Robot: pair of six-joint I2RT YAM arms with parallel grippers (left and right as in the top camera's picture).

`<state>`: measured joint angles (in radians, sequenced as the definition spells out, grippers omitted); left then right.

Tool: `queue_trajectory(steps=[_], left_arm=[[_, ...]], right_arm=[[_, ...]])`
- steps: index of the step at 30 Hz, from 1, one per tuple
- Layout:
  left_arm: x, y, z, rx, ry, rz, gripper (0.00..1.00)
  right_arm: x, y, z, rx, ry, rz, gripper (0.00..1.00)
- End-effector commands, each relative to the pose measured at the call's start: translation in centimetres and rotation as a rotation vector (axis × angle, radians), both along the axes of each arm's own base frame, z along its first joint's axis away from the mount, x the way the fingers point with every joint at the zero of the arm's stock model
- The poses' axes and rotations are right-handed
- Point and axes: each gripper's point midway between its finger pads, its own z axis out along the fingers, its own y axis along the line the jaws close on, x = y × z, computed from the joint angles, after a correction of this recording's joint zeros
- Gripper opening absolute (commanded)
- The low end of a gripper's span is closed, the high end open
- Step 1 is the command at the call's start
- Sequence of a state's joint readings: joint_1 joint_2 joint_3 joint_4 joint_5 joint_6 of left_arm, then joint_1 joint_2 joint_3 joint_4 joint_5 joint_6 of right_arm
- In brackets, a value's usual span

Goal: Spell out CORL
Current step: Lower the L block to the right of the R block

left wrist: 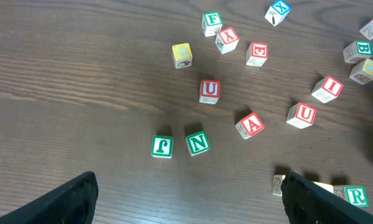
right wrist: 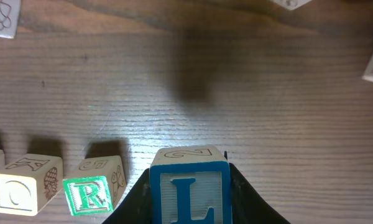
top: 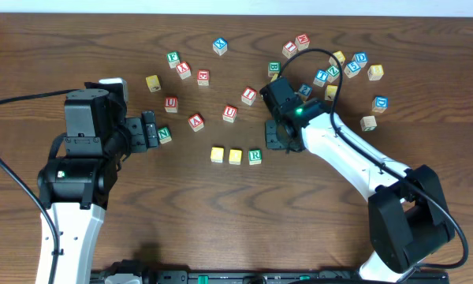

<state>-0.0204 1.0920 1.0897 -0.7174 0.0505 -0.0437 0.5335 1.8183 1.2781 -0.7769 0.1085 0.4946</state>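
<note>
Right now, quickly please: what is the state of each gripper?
Left gripper: open, holding nothing.
Right gripper: closed on the blue L cube.

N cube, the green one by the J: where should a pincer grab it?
From straight above, pinching the N cube on the two flat faces nearest and farthest in the left wrist view. The J cube sits close beside it, leaving little finger room on that side; the other faces look free.
</note>
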Motion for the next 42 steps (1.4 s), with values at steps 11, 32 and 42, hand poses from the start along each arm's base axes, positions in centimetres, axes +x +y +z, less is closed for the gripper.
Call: queue_trajectory(steps=[11, 32, 42], left_arm=[[0.2, 0.1, 0.7, 0.008, -0.018, -0.006, 0.93], [0.2, 0.1, 0.7, 0.007, -0.018, -0.006, 0.93], [0.2, 0.1, 0.7, 0.007, -0.018, -0.006, 0.93]], right_arm=[[0.0, -0.3, 0.3, -0.003, -0.022, -0.032, 0.01], [-2.8, 1.6, -2.9, 0.001, -0.008, 0.014, 0.01], [-3.0, 1.4, -3.3, -0.028, -0.026, 0.021, 0.01]])
